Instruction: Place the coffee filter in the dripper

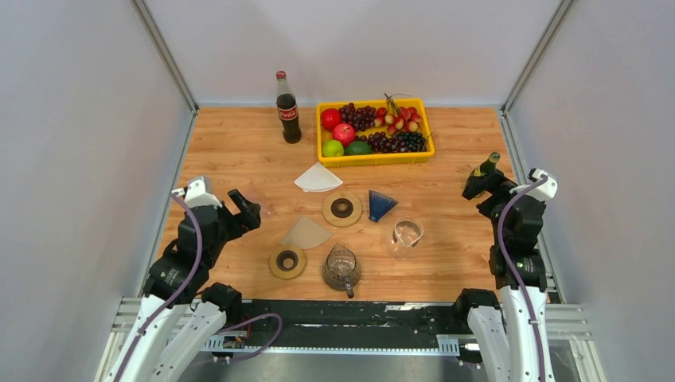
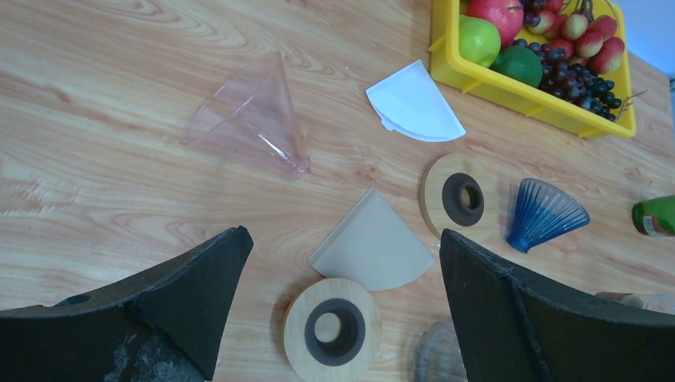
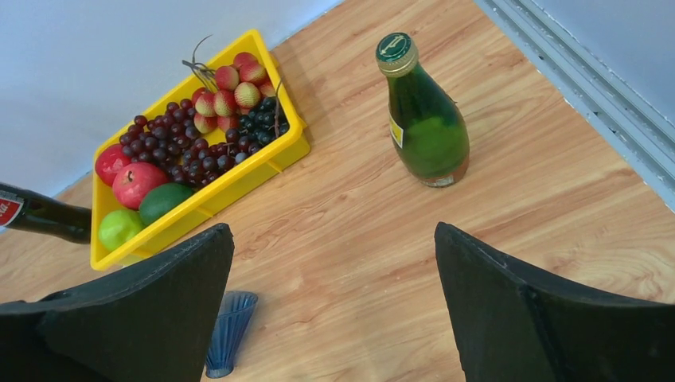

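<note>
Judging from above, where does the filter lie? asks Mira.

Two lie flat mid-table, says Tom: a brown coffee filter (image 2: 374, 251) just ahead of the left gripper (image 2: 338, 247), and a white coffee filter (image 2: 414, 103) farther back, near the yellow fruit crate (image 1: 374, 159). Which one is meant I cannot tell.

And the dripper?

Two again, both on their sides: a clear dripper (image 2: 247, 119) to the left, and a blue dripper (image 2: 545, 213) to the right.

How would the paper handle?

I expect it to be thin, light and limp, and easy to crease. Lying flat, it offers little for a finger to catch. I would pinch the curved rim, perhaps after nudging it up.

Anything in the way?

One wooden ring stand (image 2: 330, 330) touches or overlaps the brown filter's near corner. Another wooden ring stand (image 2: 458, 195) sits just beside its far edge. A glass carafe (image 1: 341, 268) and a glass cup (image 1: 407, 233) stand near the front, both fragile by the look of them. The cola bottle (image 1: 288, 111) and the green bottle (image 3: 426, 127) are well apart from all that.

The hands?

Both hold nothing. The left gripper's jaws are spread wide to the left of the brown filter, and the right gripper (image 3: 330, 231) gapes over bare wood near the green bottle.
</note>
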### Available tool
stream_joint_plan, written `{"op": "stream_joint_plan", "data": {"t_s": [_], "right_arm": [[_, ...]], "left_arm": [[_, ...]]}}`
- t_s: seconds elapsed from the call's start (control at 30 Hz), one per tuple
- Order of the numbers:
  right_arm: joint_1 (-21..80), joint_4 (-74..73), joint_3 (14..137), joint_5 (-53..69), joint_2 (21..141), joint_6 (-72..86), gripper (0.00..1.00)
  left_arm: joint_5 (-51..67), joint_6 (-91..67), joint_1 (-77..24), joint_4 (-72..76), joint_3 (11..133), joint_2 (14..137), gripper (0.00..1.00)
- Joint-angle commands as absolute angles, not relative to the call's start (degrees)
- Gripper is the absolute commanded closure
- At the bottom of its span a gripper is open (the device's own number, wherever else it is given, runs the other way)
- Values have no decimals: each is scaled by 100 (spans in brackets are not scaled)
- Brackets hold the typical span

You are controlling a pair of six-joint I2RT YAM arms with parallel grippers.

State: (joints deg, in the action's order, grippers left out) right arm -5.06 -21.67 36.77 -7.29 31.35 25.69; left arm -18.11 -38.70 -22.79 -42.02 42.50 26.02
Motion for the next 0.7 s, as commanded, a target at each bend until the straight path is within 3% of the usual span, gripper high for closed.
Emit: {"op": "stream_joint_plan", "data": {"t_s": [0.0,0.67], "right_arm": [[-507,-2149,3850,-385,3038,2370,0],[-508,-2285,4132,2983,3769,1722,0]], "left_arm": [[-1806,-3922,-2274,-4168,4194,2585,0],[-1144,-3628,-2271,-3679,3944,2935,0]]}}
